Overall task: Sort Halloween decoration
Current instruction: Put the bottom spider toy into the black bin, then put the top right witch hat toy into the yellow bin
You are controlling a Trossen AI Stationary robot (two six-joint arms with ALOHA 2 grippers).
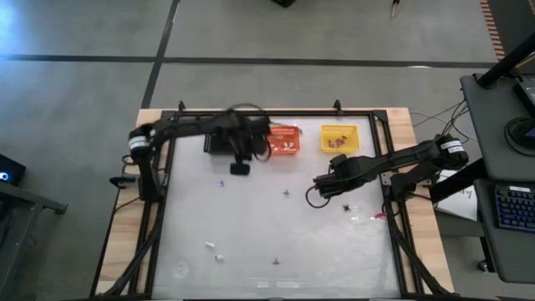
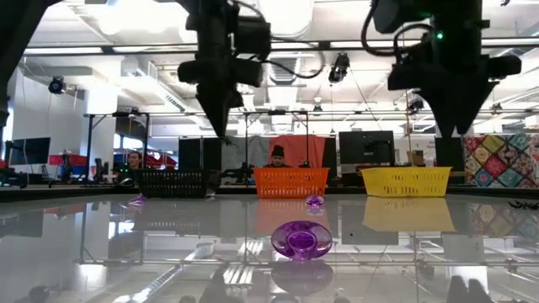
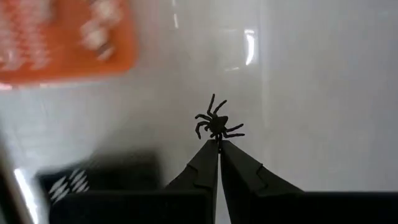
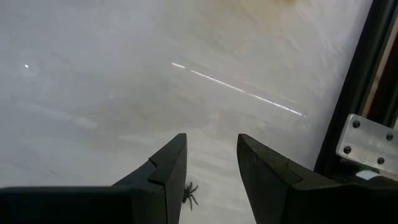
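Left tool: the left tool (image 3: 219, 144) is pinched together on a black spider (image 3: 217, 124), gripping it by the rear so the legs splay out in front of the tips.
Left tool position: raised above the bench (image 1: 276, 234), close to the black basket (image 1: 219, 142) and the orange basket (image 1: 284, 140); I judge the spider is being carried for dropping into a basket, though which one is not clear.
Right tool: the right tool (image 4: 211, 163) hangs with its fingers apart, holding nothing.
Right tool target: a second spider (image 4: 189, 194) lies on the bench just below the gap between the fingers, so the spread looks set to straddle it; the approach must be fine, as the piece is tiny and flat.
Yellow basket: the yellow basket (image 1: 338, 138) already holds a few brownish bits.
Loose pieces: a purple ring (image 2: 301, 240) lies near the front edge; small white bits (image 1: 214, 249) and other trinkets stay scattered, so sorting is far from finished.
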